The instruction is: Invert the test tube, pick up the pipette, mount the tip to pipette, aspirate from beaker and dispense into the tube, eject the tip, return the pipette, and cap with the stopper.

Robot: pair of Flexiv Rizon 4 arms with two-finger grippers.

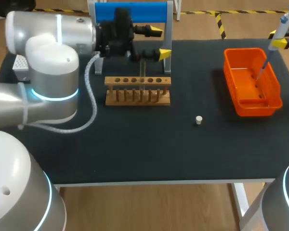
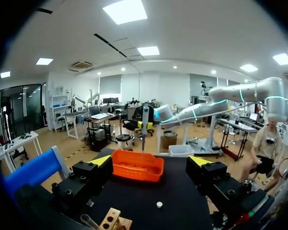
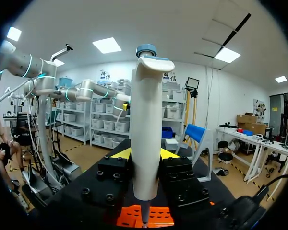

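The pipette (image 3: 146, 120) is clamped upright in the closed right claw (image 1: 279, 43), its point hanging over the bin (image 1: 253, 79) beneath. Tip ejection is judged to be in hand, with an ejector press probably called for next. The left claw (image 1: 160, 42) is spread wide and empty, with the tube (image 1: 142, 72) just below it. The clamping is seen plainly in the head and right wrist views. The stopper (image 1: 198, 120), ahead of the left claw, is shown in the head and left wrist views.

We count one wooden rack (image 1: 137, 96), one test tube (image 1: 142, 72), one orange bin (image 1: 274, 96), one pipette (image 1: 267, 61), one small white stopper (image 1: 199, 120), one blue stand (image 1: 106, 12) and one white box (image 1: 20, 66).
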